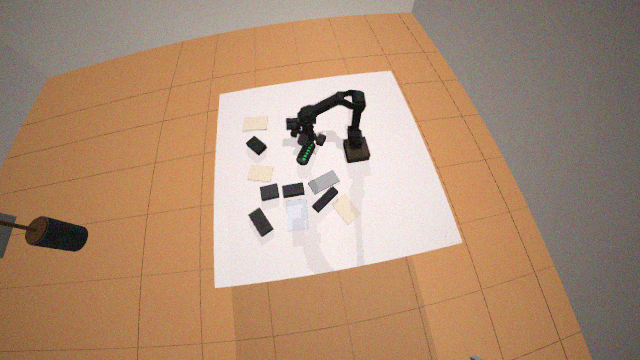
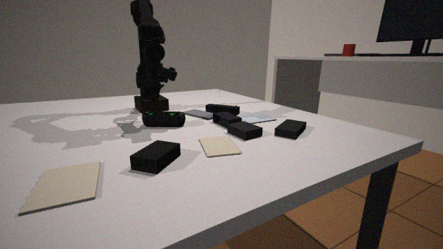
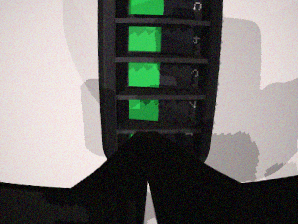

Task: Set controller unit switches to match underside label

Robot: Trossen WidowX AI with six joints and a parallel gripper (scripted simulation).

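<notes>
The dark grey controller unit (image 1: pixel 302 159) (image 2: pixel 163 120) (image 3: pixel 213 75) lies on the bench with its switch side up. In the wrist view the green ends of switches 2 to 5 show in a column on the left, with dark ends and numbers on the right. Switch 2's green looks darker than the others. Which ends are pressed down is hard to tell. My gripper (image 3: pixel 147 141) is shut and empty, with its tips over the switch 1 end and hiding most of that switch. Switch 6 is outside the wrist view. The underside label is hidden.
Several black blocks, including one (image 1: pixel 256 145) (image 2: pixel 156 157) and another (image 1: pixel 261 222) (image 2: pixel 291 128), lie on the white bench (image 1: pixel 400 210) (image 2: pixel 311 155). Cream plates (image 1: pixel 255 123) (image 2: pixel 64 187), a grey plate (image 1: pixel 324 181) and a pale blue plate (image 1: pixel 297 215) lie there too.
</notes>
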